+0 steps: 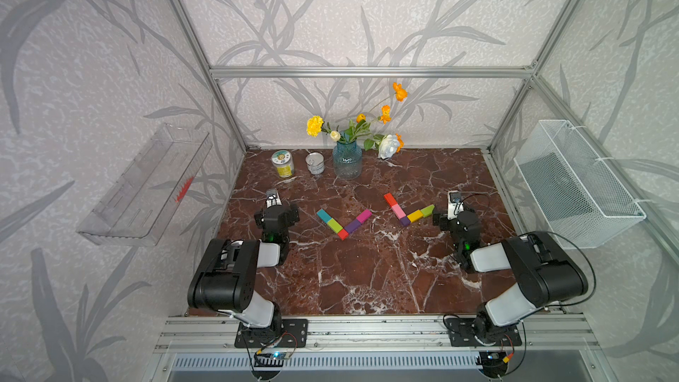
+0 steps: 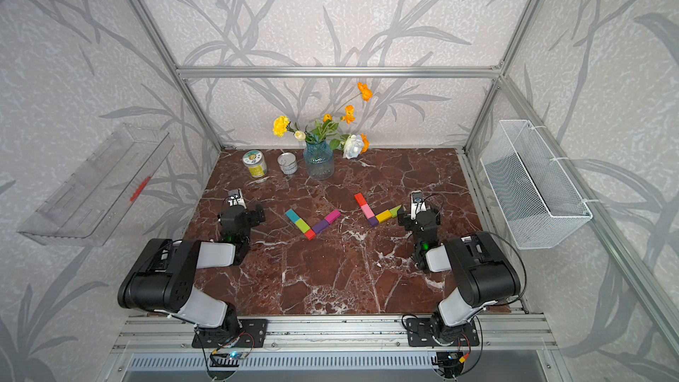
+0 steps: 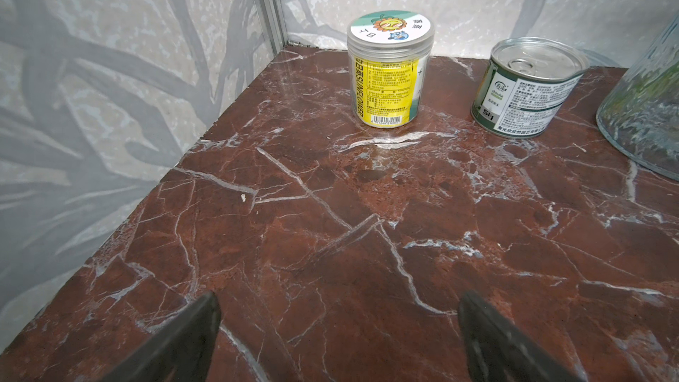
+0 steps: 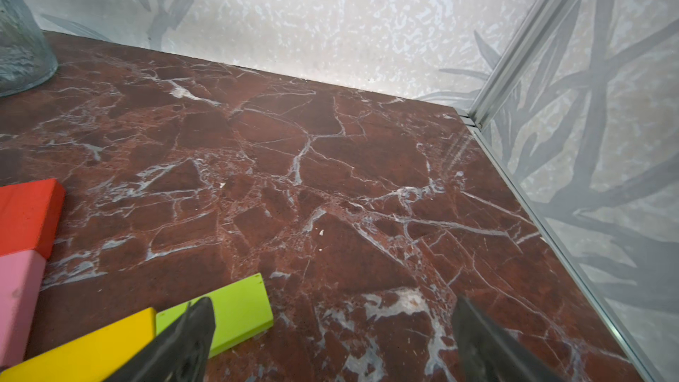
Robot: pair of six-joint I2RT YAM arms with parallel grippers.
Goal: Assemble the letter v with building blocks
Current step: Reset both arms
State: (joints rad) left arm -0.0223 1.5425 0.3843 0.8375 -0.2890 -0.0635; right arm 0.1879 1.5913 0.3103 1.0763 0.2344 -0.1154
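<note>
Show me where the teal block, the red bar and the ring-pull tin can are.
teal block (image 1: 324, 216): in a top view, middle of its top face.
red bar (image 4: 25, 214): right wrist view, its top face.
ring-pull tin can (image 3: 521, 101): left wrist view, the label on its side.

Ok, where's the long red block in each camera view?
Both top views: long red block, far tip of the V nearer the wire basket.
Left wrist: not in it.
Right wrist: in view, end to end with the pink block.
Shared landmark: the glass vase, partly seen in all four.
</note>
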